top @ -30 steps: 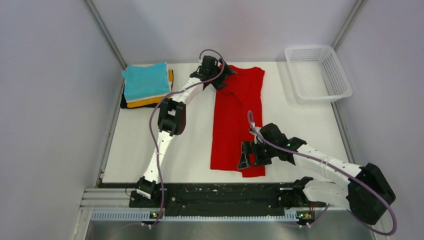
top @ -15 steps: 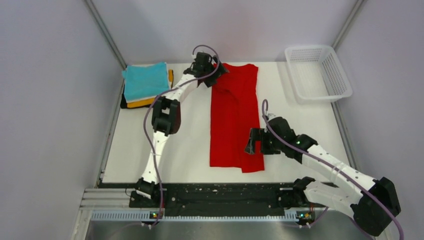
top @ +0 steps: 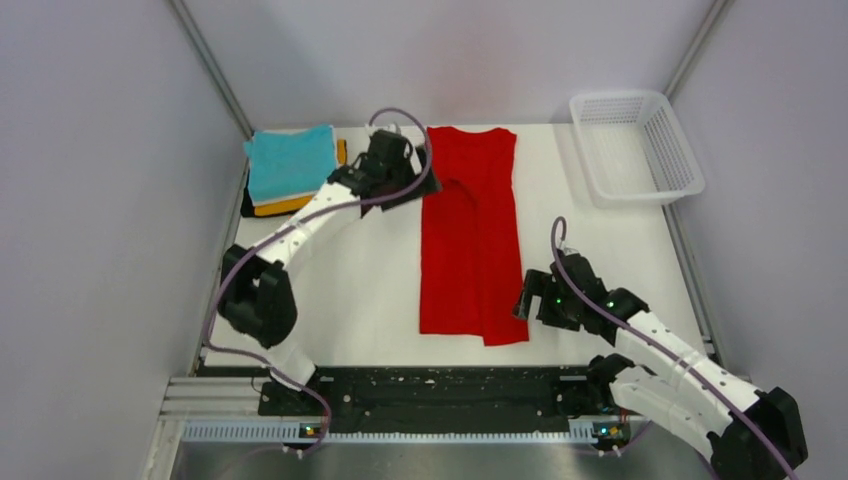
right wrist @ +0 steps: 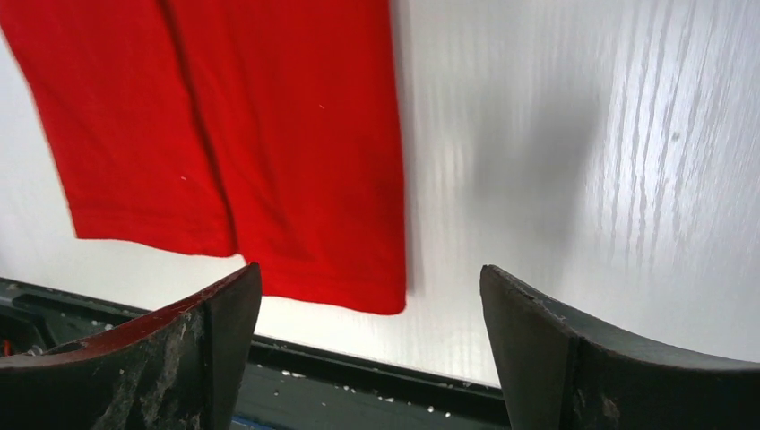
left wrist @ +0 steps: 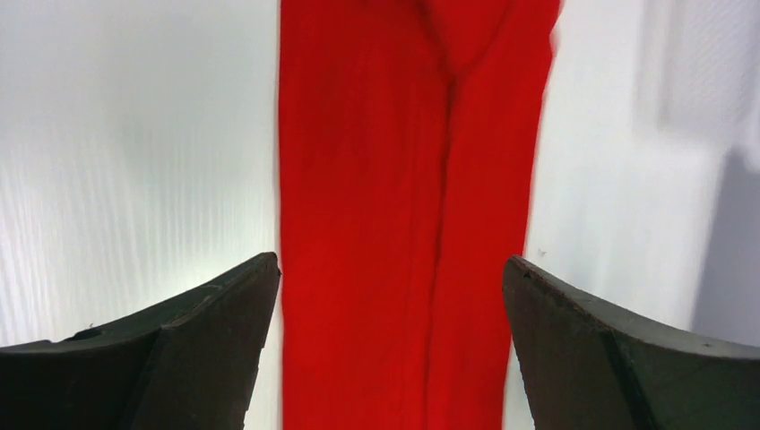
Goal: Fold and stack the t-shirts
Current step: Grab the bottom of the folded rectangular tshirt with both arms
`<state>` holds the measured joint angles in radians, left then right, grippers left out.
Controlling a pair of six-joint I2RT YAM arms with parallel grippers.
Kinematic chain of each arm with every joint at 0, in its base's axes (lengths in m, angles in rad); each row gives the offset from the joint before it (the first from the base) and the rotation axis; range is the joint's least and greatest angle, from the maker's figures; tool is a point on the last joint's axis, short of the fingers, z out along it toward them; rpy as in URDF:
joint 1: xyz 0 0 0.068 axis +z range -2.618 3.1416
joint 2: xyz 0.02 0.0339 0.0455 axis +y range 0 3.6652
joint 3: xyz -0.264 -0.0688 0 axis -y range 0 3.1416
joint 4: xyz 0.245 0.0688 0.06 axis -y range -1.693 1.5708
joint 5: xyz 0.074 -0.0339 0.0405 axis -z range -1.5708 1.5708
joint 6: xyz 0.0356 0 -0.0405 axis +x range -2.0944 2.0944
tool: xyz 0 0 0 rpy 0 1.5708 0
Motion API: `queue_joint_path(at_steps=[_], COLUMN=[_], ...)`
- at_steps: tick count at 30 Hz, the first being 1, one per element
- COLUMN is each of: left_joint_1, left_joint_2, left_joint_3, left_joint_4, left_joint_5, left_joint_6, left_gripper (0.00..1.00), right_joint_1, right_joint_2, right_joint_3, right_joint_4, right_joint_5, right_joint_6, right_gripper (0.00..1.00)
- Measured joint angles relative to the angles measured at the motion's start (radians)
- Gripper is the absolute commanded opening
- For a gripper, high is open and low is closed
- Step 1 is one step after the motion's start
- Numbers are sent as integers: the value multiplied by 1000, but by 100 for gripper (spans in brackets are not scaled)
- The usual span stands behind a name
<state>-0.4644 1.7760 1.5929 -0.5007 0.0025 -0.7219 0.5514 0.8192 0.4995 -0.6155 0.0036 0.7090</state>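
The red t-shirt point(top: 470, 240) lies flat on the white table as a long narrow strip, both sides folded in. It also shows in the left wrist view point(left wrist: 403, 206) and in the right wrist view point(right wrist: 269, 152). A stack of folded shirts, turquoise point(top: 291, 160) on top with orange-yellow point(top: 290, 205) and black below, sits at the back left. My left gripper point(top: 408, 178) is open and empty, just left of the shirt's upper part. My right gripper point(top: 524, 300) is open and empty, just right of the shirt's lower right corner.
A white mesh basket point(top: 634, 146) stands at the back right. Grey walls close in both sides. A black rail point(top: 430, 390) runs along the table's near edge, also seen in the right wrist view point(right wrist: 358, 385).
Both grippers have let go of the red shirt and pulled back: the left one leftward and nearer, the right one rightward. The shirt now lies as a straight folded strip.
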Motion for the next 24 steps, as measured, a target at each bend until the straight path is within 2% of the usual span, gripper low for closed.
queue_joint_path(at_steps=[4,7,11,16,19,24], left_joint_1=[-114,-201,-249,-296,-312,-336], left_joint_2=[-187,-238,-338,-462,-464,-423], left_joint_3=[-359,-556,-767,-898,-925,-933], left_joint_4=[-29,-57,-58,14,67,153], left_joint_5=[-54,-61,-49,-5,23,52], left_joint_6=[-18,-66,-158,-245,-273,-302], left_gripper=[94,83,71,63,58,44], right_joint_1=[-3,-5,-5,-5,-5,-5], right_joint_2=[-1,2,14,34,53,74], right_joint_3=[-51,-70,-99,-139,-151,-173], right_joint_4=[-23,-28,0,63,106,170], right_joint_5=[-24,-40,-68,-110,-132,-151], right_joint_6=[22,35,53,78,87,96], right_gripper=[83,72,56,43,37,22])
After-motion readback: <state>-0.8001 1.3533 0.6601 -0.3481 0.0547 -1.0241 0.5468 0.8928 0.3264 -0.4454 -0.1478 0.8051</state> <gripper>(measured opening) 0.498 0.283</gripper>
